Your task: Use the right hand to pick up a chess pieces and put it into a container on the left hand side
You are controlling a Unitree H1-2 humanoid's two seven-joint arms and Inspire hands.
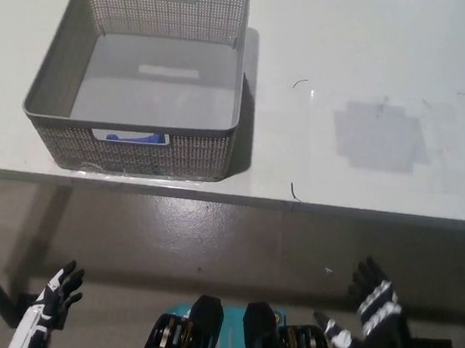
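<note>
No chess piece shows on our white table (394, 83), so with right hand (371, 324) and left hand (50, 298) hanging open-fingered and empty, we risk grasping nothing for the grey basket (135, 142).

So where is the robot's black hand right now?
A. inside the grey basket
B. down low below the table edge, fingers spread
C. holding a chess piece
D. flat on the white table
B: the black right hand hangs open over the floor, below the white table, holding nothing; the grey mesh plastic basket sits apart on the table's left.
</note>
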